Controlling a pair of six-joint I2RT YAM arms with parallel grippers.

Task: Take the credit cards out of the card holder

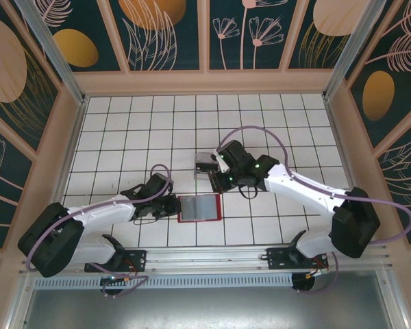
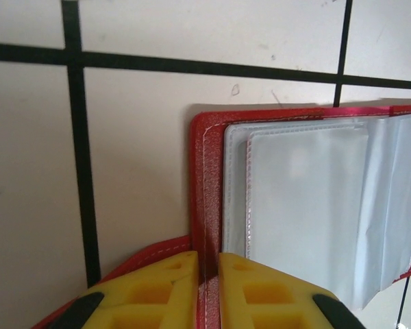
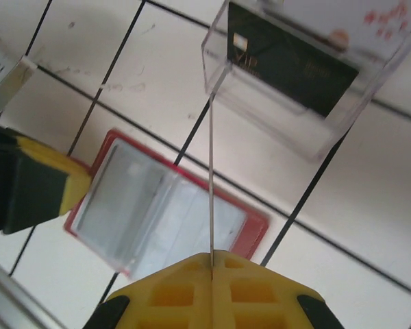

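Credit card (image 3: 211, 171): seen edge-on as a thin line, pointing down out of the right fingers, in the air between card holder and clear box.
Right fingers (image 3: 253, 291): clenched on the card's upper edge.
Left fingers (image 2: 157, 288): pinched on the red outer edge of the card holder, pinning it down.
Card holder (image 3: 250, 229): lies open on the desk (image 2: 137, 178), clear sleeves facing up, near the arms' bases.
Clear box (image 3: 260, 123): just beyond the holder, with a dark card (image 3: 294, 68) inside.
Step, as I judge it: carrying the card to the box.
Doing it well: line the card's flat face up with the box's opening, lower its edge inside before letting go, and leave the left grip alone so the holder stays put.
Risk: so thin a card may pivot in the pinch.
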